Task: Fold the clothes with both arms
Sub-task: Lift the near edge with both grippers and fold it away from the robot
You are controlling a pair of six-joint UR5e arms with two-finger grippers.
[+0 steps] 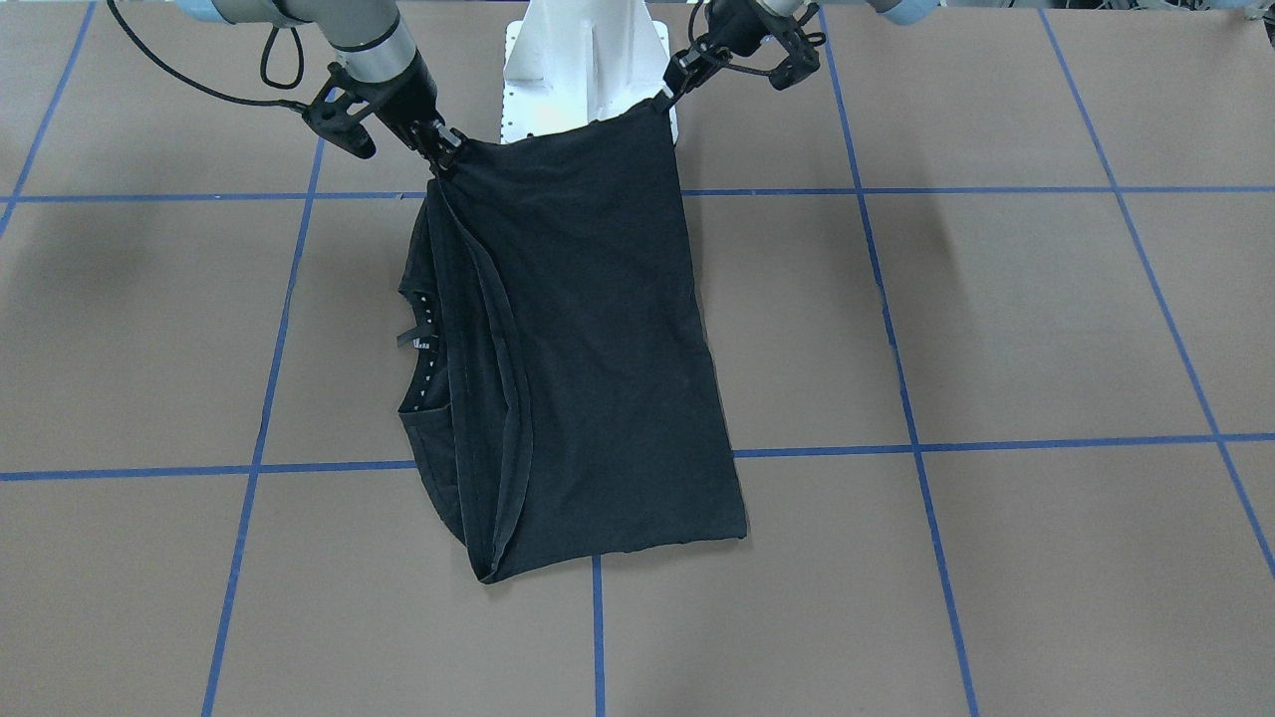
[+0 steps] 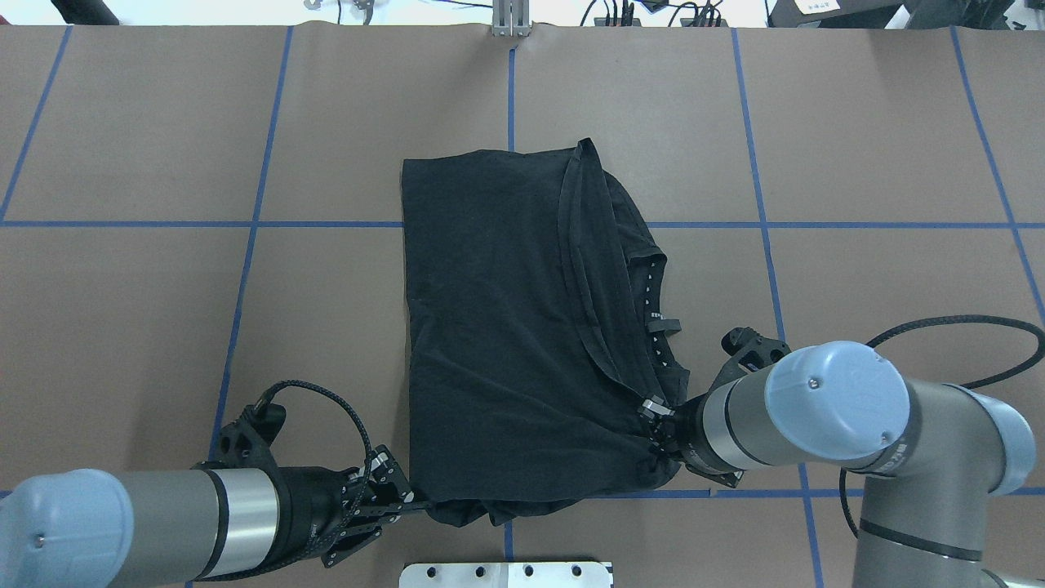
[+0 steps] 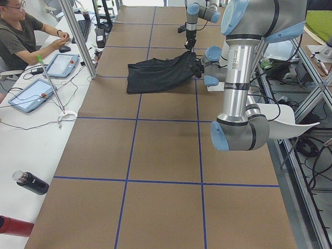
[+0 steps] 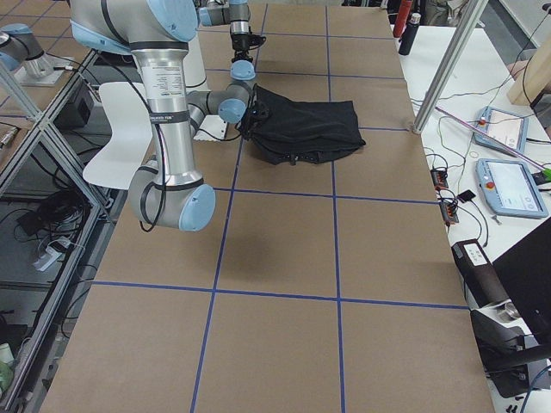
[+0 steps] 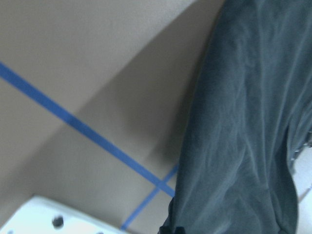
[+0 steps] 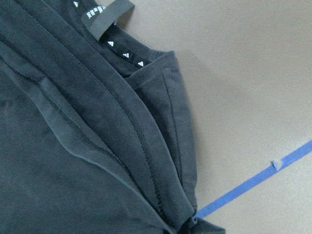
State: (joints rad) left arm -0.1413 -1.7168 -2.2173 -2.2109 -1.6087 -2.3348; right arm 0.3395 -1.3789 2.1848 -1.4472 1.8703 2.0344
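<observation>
The black T-shirt (image 2: 506,327) is pinched at its near corners, one clamped in the left gripper (image 2: 415,499), one in the right gripper (image 2: 653,412).

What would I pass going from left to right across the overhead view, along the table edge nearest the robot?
In order: left arm → left gripper, pinching a shirt corner → black T-shirt → right gripper, pinching the other near corner → right arm.

T-shirt (image 2: 506,343): matt black cloth
table (image 2: 163,147): matt brown paper-like cover
tape (image 2: 122,223): smooth blue
right arm (image 2: 939,425): satin grey metal, glossy blue cap
</observation>
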